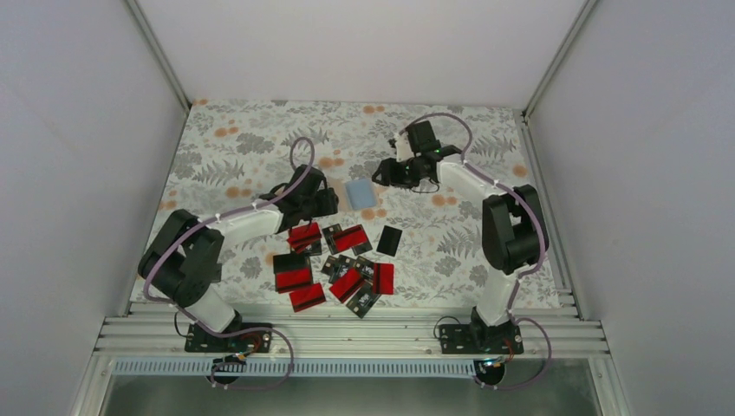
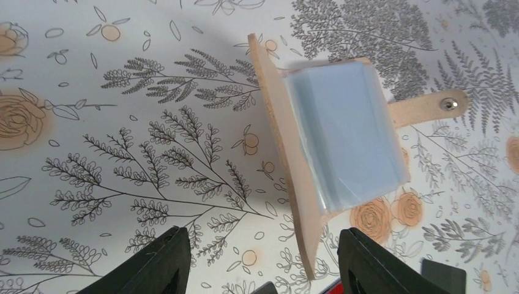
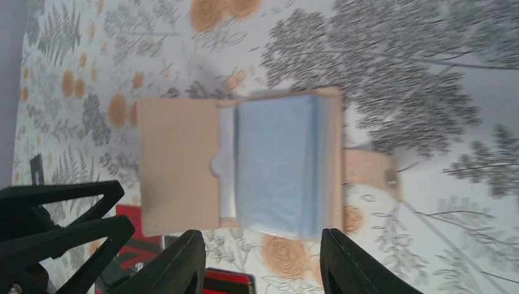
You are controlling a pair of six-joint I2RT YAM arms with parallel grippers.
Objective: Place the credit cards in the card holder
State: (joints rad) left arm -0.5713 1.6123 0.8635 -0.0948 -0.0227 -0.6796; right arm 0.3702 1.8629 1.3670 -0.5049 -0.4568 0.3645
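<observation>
The card holder (image 1: 359, 191) is lying open on the flowered table cloth (image 1: 433, 260), between the two grippers and apart from both. In the left wrist view its tan cover is standing up a little on one edge, the pale blue-grey sleeves (image 2: 343, 135) are facing upward, and the small strap with the snap (image 2: 450, 105) is pointing away to the side. The left gripper (image 2: 262, 233) is hovering just beside the holder with its fingers spread wide and is grasping nothing. The right gripper (image 3: 262, 233) is hanging over the other side of the holder, also released, with empty space between its fingers. The credit cards (image 1: 338, 269) are lying scattered in a loose group nearer to the arm bases, some overlapping, and one black card (image 1: 390, 240) is lying a little apart from them on the right.
</observation>
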